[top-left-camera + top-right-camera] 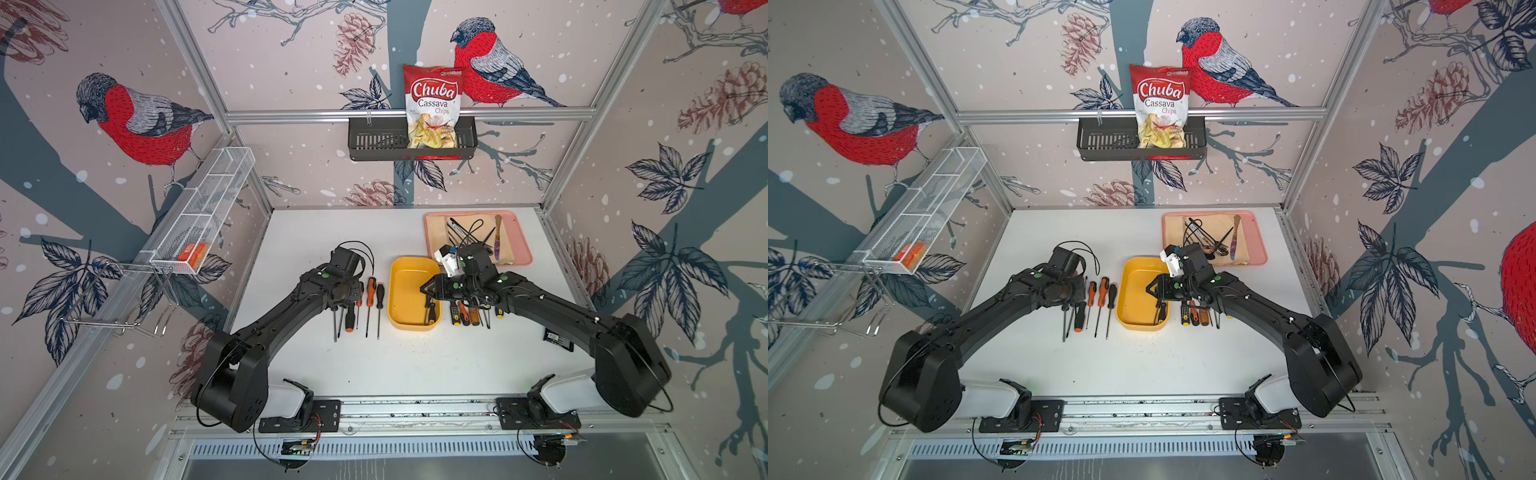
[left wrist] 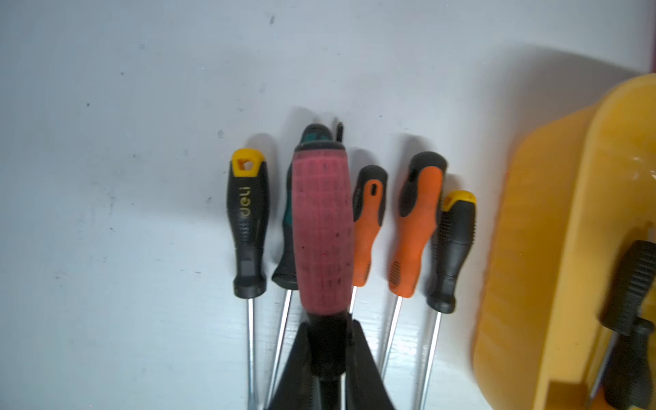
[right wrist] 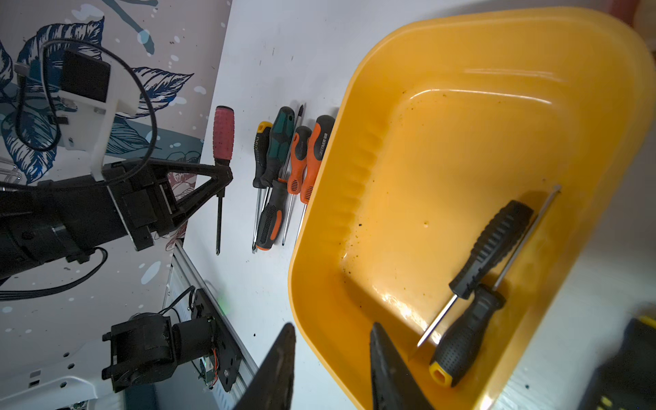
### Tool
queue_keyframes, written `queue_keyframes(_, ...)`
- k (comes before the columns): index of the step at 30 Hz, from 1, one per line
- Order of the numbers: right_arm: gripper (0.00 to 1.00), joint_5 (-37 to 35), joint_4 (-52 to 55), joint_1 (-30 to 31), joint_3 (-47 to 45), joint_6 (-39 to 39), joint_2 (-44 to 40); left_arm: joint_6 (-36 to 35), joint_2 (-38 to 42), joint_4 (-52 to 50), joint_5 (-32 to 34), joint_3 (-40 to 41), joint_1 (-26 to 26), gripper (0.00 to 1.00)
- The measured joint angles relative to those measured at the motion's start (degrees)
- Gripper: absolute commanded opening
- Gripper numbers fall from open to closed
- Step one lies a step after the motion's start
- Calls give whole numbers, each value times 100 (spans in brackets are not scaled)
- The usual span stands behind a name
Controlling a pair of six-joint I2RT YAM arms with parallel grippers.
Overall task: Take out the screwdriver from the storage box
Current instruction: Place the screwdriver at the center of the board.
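At the centre of the white table: the yellow storage box. The right gripper hangs over its right side, jaws parted, nothing between them. The left gripper, beside the box, is clamped on a red-handled screwdriver above the row of screwdrivers; its tip looks clear of the table, though the view is poor. Two black-handled screwdrivers lie together in the box's near right corner.

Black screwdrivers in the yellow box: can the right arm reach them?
Probably yes. The right gripper hangs open and empty over the storage box, and nothing covers the two black screwdrivers.
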State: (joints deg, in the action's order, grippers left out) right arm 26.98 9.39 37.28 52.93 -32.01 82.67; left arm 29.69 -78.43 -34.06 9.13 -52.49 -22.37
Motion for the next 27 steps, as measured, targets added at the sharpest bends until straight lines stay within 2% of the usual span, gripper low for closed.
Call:
queue_keyframes(11,36,-254,-162,223,42,-243,125,-610,-155,138,11,468,951,3)
queue_keyframes(24,36,-321,-184,245,52,-264,181,-916,-730,413,-11,621,1176,8)
queue_keyframes(27,36,-350,-175,245,52,-262,181,-922,-809,455,-13,629,1178,13)
